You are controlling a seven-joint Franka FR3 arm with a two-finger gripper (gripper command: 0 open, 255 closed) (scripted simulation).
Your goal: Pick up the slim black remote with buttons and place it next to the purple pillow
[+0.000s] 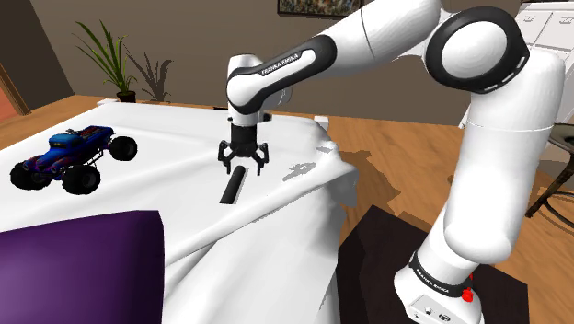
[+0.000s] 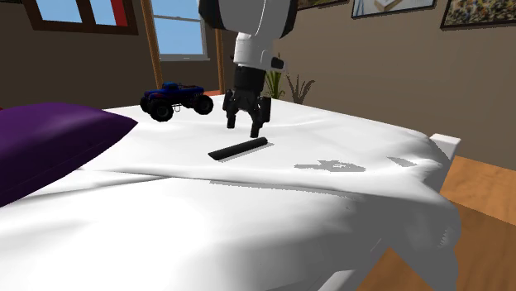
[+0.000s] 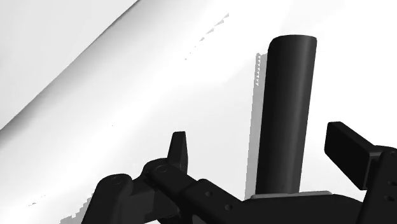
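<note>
Remote (image 1: 233,185), slim and black, lies flat on the white sheet of the bed (image 1: 175,129), a little below the middle of the shoulder view and running from upper right to lower left. In the second exterior view the remote (image 2: 238,149) sits near the frame's center. In the wrist view the remote (image 3: 285,108) reaches away from between the fingers as a long dark bar; its buttons cannot be made out.

The end effector (image 1: 242,168) hangs over the remote's upper end with its 2 fingers spread wide, one on each side. From the second exterior view the end effector (image 2: 243,128) has its tips just above the remote's right end. The wrist view confirms the end effector (image 3: 264,153) straddles the remote without clasping it.

The purple pillow (image 1: 78,267) fills the lower left corner of the shoulder view, well apart from the remote, with bare sheet between them. A blue toy truck (image 1: 74,156) stands at the frame's left, near the bed's far edge. To the right of the remote the sheet rumples and drops off over the bed's edge toward a wooden floor (image 1: 396,156). A potted plant (image 1: 110,55) stands beyond the bed at the upper left.
</note>
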